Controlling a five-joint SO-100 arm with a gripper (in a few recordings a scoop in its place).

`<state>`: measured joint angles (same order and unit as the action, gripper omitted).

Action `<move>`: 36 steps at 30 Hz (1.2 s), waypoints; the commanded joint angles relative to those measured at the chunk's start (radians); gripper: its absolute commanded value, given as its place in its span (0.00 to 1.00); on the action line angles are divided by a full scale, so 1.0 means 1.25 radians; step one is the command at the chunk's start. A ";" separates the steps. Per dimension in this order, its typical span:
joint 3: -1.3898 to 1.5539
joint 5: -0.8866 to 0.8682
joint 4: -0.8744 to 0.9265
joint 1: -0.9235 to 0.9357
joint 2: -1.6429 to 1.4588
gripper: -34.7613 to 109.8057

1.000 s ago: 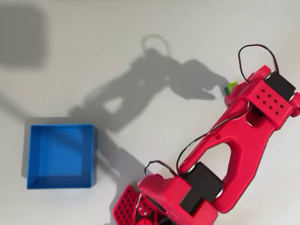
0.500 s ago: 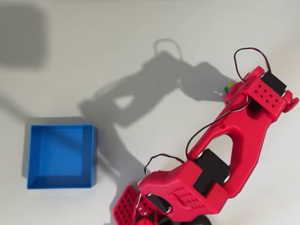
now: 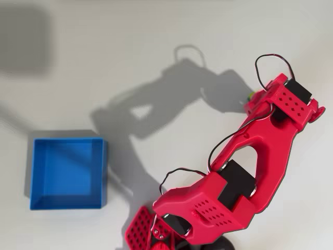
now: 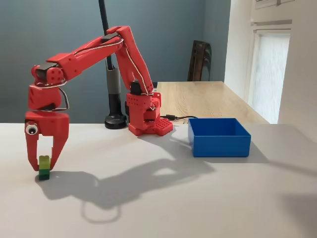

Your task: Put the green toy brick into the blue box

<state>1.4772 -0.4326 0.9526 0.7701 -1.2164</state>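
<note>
Brick [image 4: 44, 167] on the worktop [image 4: 158, 198] sits right between your pincer [image 4: 45, 167] tips, standing upright, fingers closed on it; the box [image 4: 219, 137] lies well apart to the right.

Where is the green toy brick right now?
In the fixed view the green toy brick stands on the table at far left, between the lowered gripper's closed fingers, far from the blue box on the right.
</note>
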 commanded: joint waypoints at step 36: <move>0.265 0.141 0.304 -0.852 -0.604 0.24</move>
<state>1.8285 -0.2286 1.2732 -0.1549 -1.8807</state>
